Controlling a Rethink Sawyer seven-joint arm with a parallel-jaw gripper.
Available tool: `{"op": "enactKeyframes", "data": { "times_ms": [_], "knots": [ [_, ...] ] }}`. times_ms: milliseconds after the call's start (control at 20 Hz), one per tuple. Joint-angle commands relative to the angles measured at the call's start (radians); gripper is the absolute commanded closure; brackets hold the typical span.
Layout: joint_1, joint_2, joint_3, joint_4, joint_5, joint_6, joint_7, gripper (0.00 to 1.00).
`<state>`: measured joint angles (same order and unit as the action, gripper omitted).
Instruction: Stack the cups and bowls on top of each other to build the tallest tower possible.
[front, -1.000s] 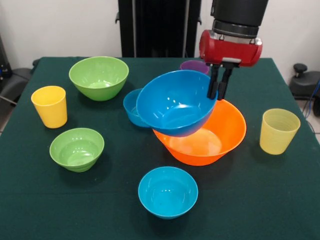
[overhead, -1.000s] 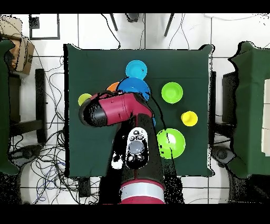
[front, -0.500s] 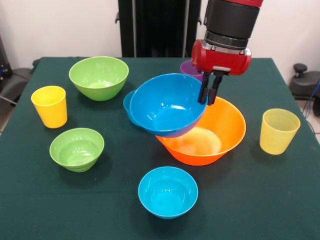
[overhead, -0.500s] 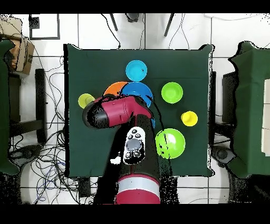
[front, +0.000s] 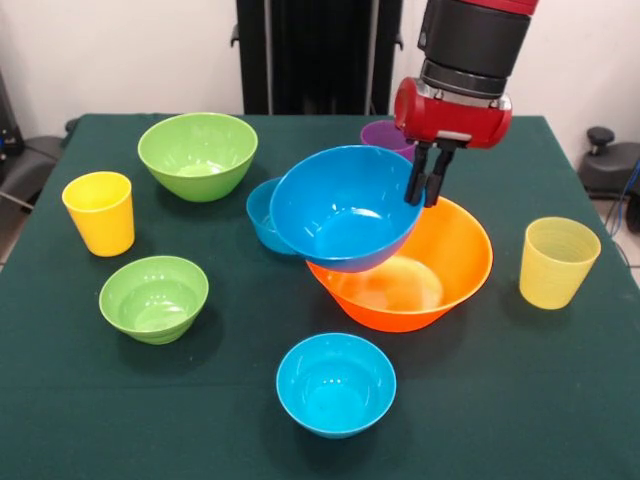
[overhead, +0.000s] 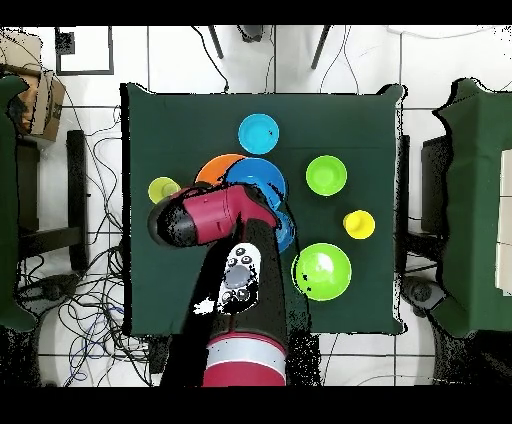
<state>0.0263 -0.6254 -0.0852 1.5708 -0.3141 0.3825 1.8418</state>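
My gripper (front: 425, 188) is shut on the right rim of the large blue bowl (front: 340, 208) and holds it tilted in the air, over the left part of the big orange bowl (front: 440, 265). In the overhead view the arm hides the gripper, and the blue bowl (overhead: 258, 178) overlaps the orange bowl (overhead: 214, 168). A small blue bowl (front: 262, 212) sits behind the lifted one, another (front: 335, 382) at the front. The medium green bowl (front: 197, 153), small green bowl (front: 154, 297), opaque yellow cup (front: 100, 212), ribbed pale yellow cup (front: 556, 261) and purple cup (front: 388, 133) stand apart on the table.
The green-covered table (front: 560, 400) ends near the front small blue bowl. A black pedestal column (front: 310, 55) stands behind the table. Cables and other green tables (overhead: 480, 200) lie around it in the overhead view.
The gripper with the large blue bowl swung left and slightly down, then came back a little to the right; the bowl stays tilted over the orange bowl's left side.
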Motion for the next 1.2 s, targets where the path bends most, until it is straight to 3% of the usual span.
{"op": "enactKeyframes", "data": {
  "times_ms": [50, 750, 950, 1200],
  "knots": [
    [0.024, 0.015, 0.016, -0.073, 0.034, -0.008, 0.16, 1.0],
    [0.065, 0.047, -0.024, -0.1, 0.084, -0.009, 0.171, 1.0],
    [0.089, 0.062, -0.037, -0.134, 0.131, 0.026, 0.201, 1.0],
    [0.084, 0.074, -0.032, -0.115, 0.148, -0.014, 0.199, 1.0]
  ]
}}
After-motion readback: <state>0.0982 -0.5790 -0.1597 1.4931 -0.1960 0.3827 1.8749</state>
